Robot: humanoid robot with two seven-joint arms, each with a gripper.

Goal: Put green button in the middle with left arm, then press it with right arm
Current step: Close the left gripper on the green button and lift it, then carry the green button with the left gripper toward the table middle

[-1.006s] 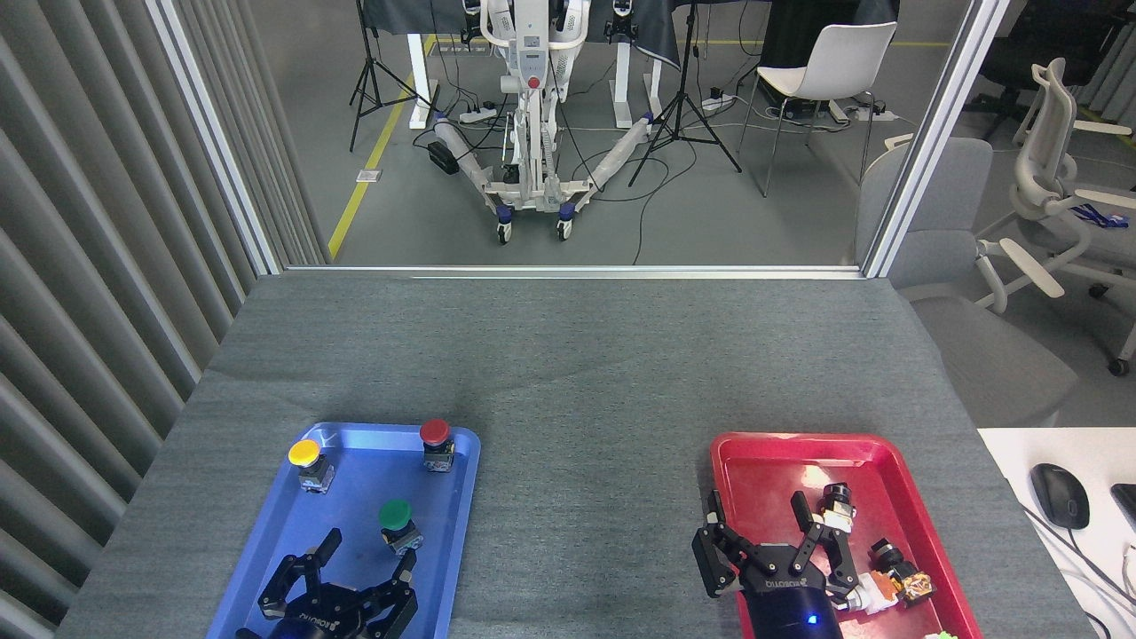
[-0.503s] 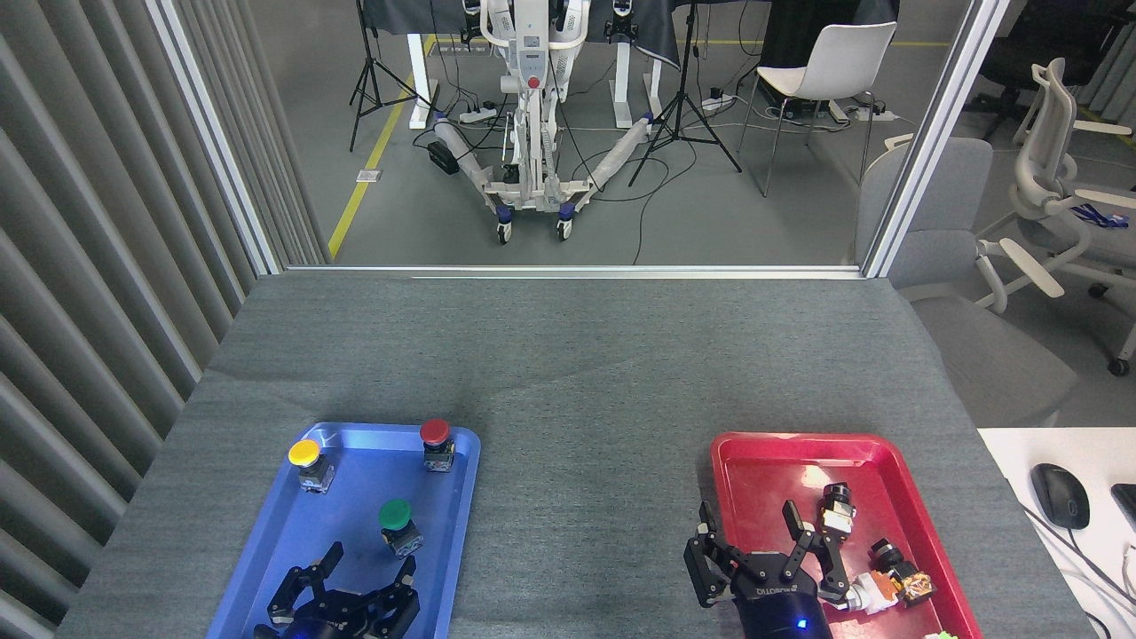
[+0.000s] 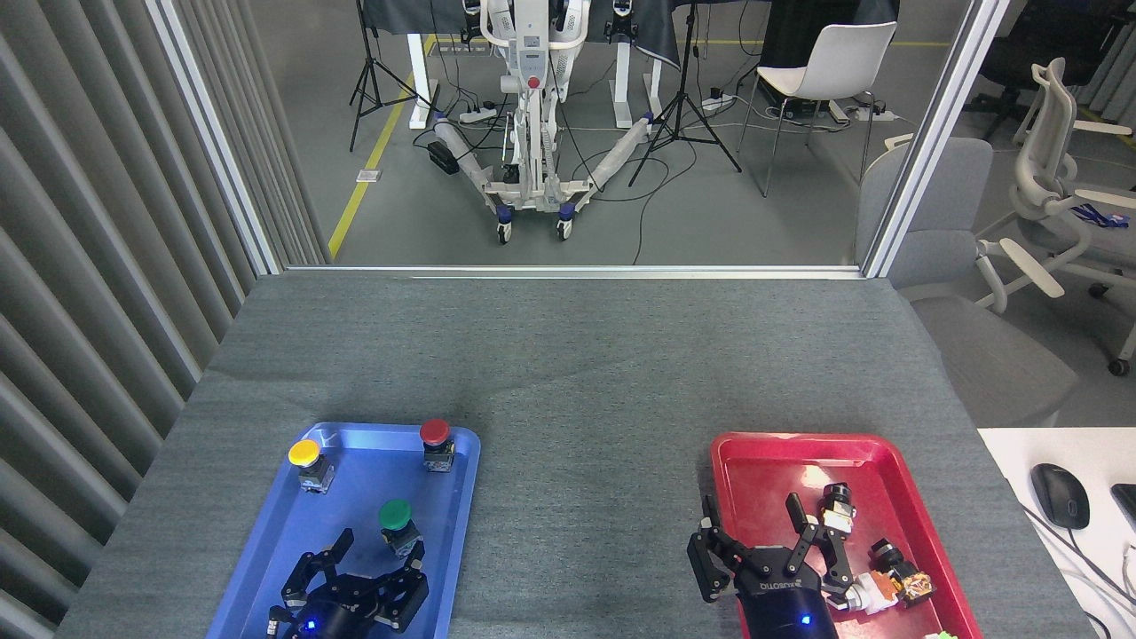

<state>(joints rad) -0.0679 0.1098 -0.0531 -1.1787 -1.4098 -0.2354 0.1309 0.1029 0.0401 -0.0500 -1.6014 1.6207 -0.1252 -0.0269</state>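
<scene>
Grey felt-like table (image 3: 568, 355) carrying two trays.

A blue tray (image 3: 266, 550) lies at the near left and a red tray (image 3: 763, 461) at the near right, well apart, with the middle (image 3: 586, 497) of the tabletop between them as bare grey cloth. Both trays run lengthwise from near to far, and the near end of each is cut off by the bottom edge of the view. The far half of the table is uncovered up to its far edge.
</scene>
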